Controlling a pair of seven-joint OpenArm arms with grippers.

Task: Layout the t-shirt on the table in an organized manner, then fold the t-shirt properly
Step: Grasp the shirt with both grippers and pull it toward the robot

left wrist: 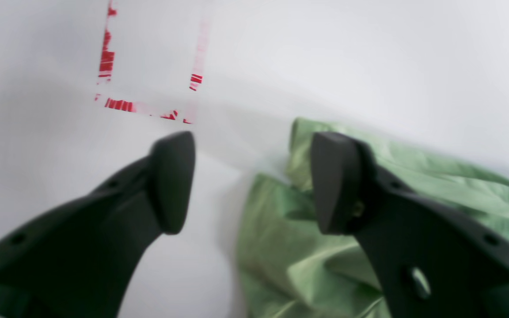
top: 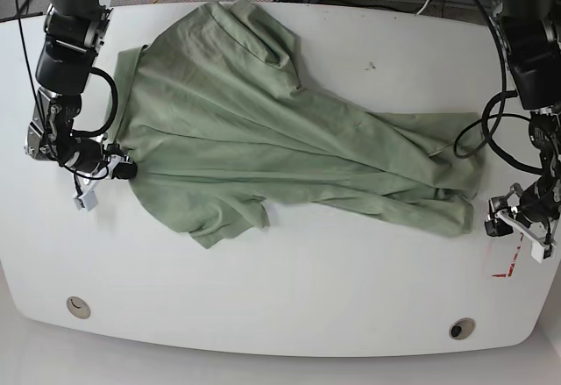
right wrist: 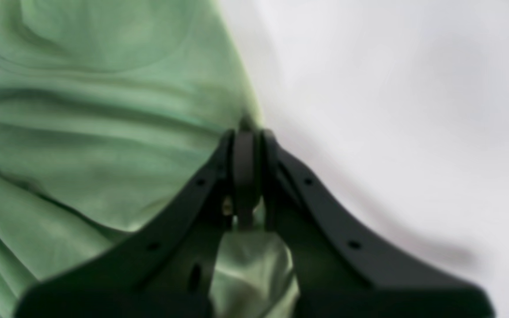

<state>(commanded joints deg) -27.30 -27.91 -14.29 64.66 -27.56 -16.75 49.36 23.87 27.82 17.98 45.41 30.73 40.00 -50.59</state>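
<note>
across the middle of the large glossy white bench [top: 289, 280], the pale sage-green short-sleeved t-shirt of soft, wrinkly fabric [top: 263, 148] lies spread on a slant, running from the far corner on the base view's left down toward the near right. it is open but far from tidy: long creases cross the body, one sleeve is bunched near the far edge, and the end nearest my left arm is heaped in folds.

my right gripper [right wrist: 246, 132] is clenched on the shirt's edge; the wrist view shows its fingers [right wrist: 245, 168] pressed together with green cloth pinched between them and more cloth bulging behind. my left gripper [left wrist: 252, 181] hangs released just beside the bunched end, its fingers [left wrist: 172, 181] spread apart with nothing between them. one finger sits over bare bench, the other over green fabric. a worn red rectangular marking [left wrist: 148, 66] lies on the bench beyond them.

i judge the laying-out as partly done. the shirt still needs pulling flat and square, sleeves smoothed. no fold has been made yet, so all the folding is left.
</note>
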